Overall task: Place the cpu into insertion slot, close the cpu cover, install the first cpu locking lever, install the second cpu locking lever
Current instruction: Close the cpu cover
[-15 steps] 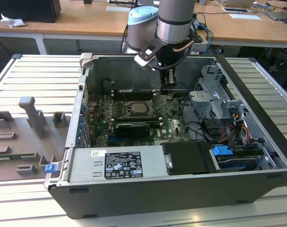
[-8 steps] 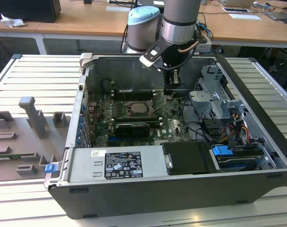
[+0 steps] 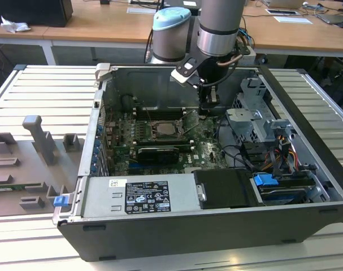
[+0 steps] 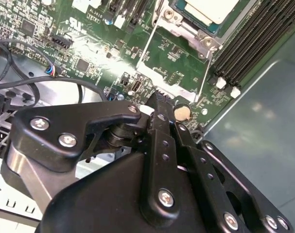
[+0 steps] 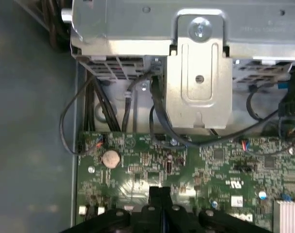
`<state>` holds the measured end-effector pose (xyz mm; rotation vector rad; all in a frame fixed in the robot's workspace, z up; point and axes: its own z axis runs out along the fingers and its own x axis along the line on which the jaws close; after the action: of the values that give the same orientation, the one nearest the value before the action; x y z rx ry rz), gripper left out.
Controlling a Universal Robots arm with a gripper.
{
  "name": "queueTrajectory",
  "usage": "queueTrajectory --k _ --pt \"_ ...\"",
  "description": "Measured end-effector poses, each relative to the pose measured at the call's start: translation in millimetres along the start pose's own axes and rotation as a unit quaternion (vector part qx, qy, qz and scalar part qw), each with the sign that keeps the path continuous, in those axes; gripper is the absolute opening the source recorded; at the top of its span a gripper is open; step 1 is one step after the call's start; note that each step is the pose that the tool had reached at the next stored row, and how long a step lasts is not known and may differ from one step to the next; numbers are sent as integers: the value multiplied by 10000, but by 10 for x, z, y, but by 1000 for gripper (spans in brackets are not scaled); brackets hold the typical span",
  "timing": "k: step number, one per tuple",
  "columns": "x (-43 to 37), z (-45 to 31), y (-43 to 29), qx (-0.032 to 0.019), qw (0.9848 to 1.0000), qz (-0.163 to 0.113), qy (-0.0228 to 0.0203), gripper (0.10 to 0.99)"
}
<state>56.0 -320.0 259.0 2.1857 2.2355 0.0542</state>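
Observation:
The cpu [image 4: 210, 9] lies in its socket on the green motherboard, pale metal top up; in the exterior view the cpu [image 3: 164, 129] sits mid-board inside the open case. The cpu cover [image 4: 164, 86], a thin silvery frame with an open window, is swung up and away from the socket, and in the exterior view the cpu cover [image 3: 191, 121] stands tilted beside the socket. My gripper [image 4: 159, 97] is shut, its black tips right at the cover's free edge. In the exterior view my gripper [image 3: 207, 112] hangs just to the right of the raised cover.
A metal drive cage [image 5: 200, 73] with black cables [image 5: 137, 97] stands beyond the board's edge. A coin battery [image 5: 111, 158] lies near the fingertips. Memory slots [image 4: 249, 39] flank the socket. A power supply [image 3: 143, 195] fills the case front; grey fixtures [image 3: 41, 141] sit on the table.

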Motion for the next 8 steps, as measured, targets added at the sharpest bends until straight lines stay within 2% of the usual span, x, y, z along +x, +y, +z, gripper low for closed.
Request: queueTrajectory --k 4,6,8 --pt "0 47 58 37 10000 0 0 106" --pt "-1 88 53 78 10000 2 2 106" --pt "0 90 25 85 10000 1 1 106"
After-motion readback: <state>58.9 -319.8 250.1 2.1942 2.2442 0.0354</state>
